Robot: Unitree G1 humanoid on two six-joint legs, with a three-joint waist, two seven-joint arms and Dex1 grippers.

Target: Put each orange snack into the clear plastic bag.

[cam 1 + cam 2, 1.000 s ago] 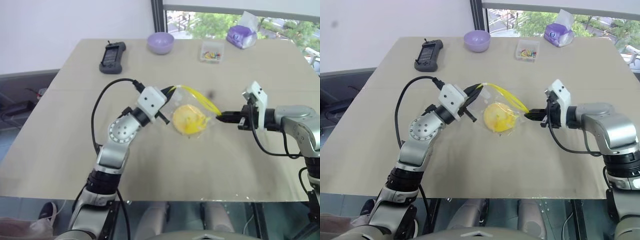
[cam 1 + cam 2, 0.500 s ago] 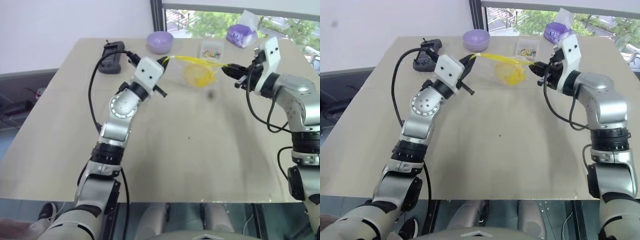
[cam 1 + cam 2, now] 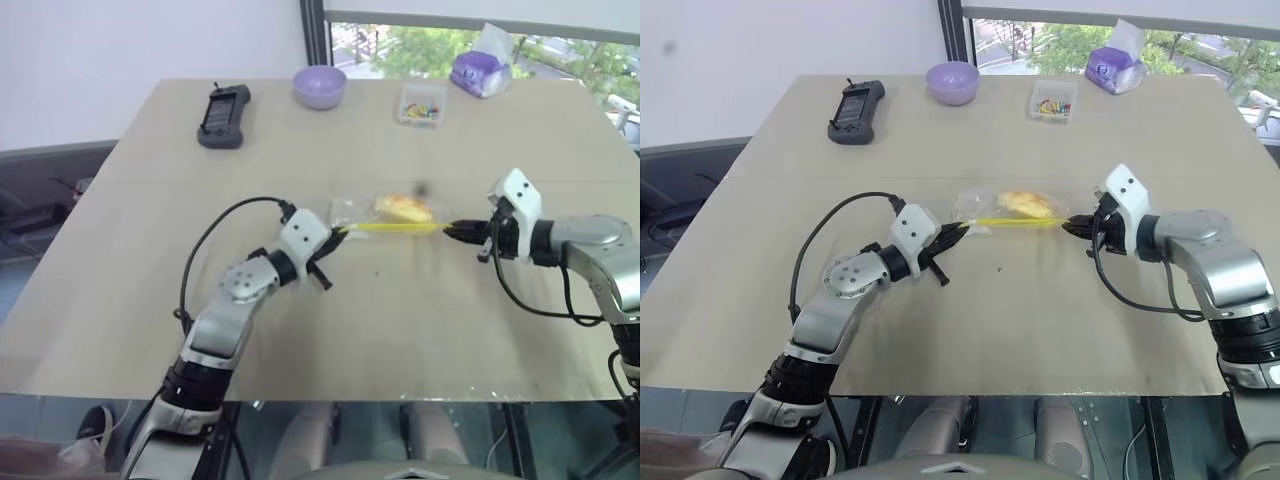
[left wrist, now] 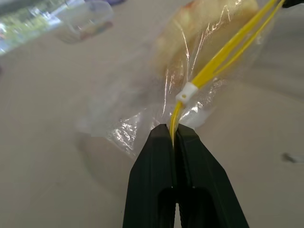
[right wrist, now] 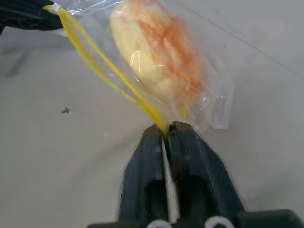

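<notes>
- Far left of the bench point(image 3: 120, 300), toward its back edge, a black handheld controller point(image 3: 223, 115) lies flat, well apart from the action.
- Next along the back, a lilac bowl point(image 3: 320, 85) sits upright, near the window side.
- Down at mid-bench, the left gripper point(image 3: 336, 234) reaches in low, and its black fingers point(image 4: 156, 166) are clenched tight on the yellow strip of the clear plastic bag point(image 3: 352, 212), right by the white slider tab, as the left wrist view shows.
- The bag lies on the bench between the two arms, its yellow strip drawn out in a straight line from one gripper to the other.
- Inside that bag, there it is: the orange snack point(image 3: 403, 207), lying behind the strip and wrapped in crinkled film; the right wrist view has it just past the fingertips point(image 5: 183, 133).
- Behind it, toward the back edge, a small clear box point(image 3: 422, 104) of colourful bits stands on its own.
- On to the right gripper point(image 3: 452, 231): its fingers meet the other end of the yellow strip, pinching it with only a thin slit between them.
- At the far back right, a purple tissue pack point(image 3: 483, 70) sits by the window.
</notes>
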